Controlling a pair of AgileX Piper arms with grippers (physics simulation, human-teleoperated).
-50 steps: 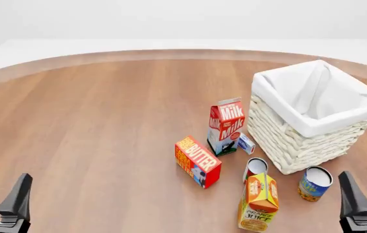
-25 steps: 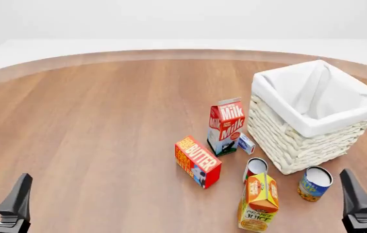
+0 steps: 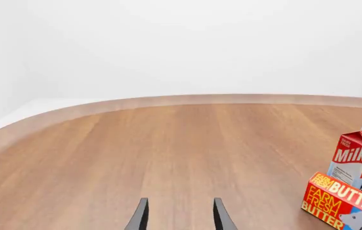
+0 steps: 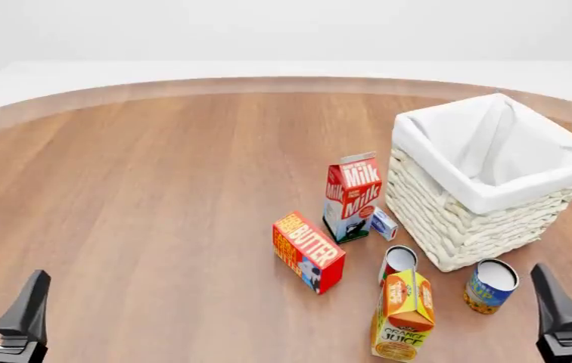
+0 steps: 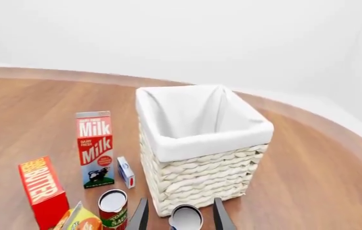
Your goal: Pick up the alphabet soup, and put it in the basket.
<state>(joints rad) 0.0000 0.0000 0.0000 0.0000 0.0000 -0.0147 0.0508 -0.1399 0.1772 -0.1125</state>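
The right gripper (image 5: 179, 216) hangs low at the table's near edge with its fingers spread apart, and the alphabet soup (image 4: 491, 286) stands upright just ahead of it, framed between the fingertips in the right wrist view, untouched. The basket (image 4: 473, 227) sits directly behind the can at about 12 o'clock, its wicker wall just beside it. At the can's 9 o'clock stand the orange juice carton (image 4: 403, 314) and a red-labelled can (image 4: 398, 262) (a tight pocket on that side). The milk carton (image 4: 352, 197) and butter box (image 4: 307, 251) lie farther at 10 o'clock. The left gripper (image 3: 178, 218), fingers apart and holding nothing, faces bare wooden table (image 4: 144, 189).
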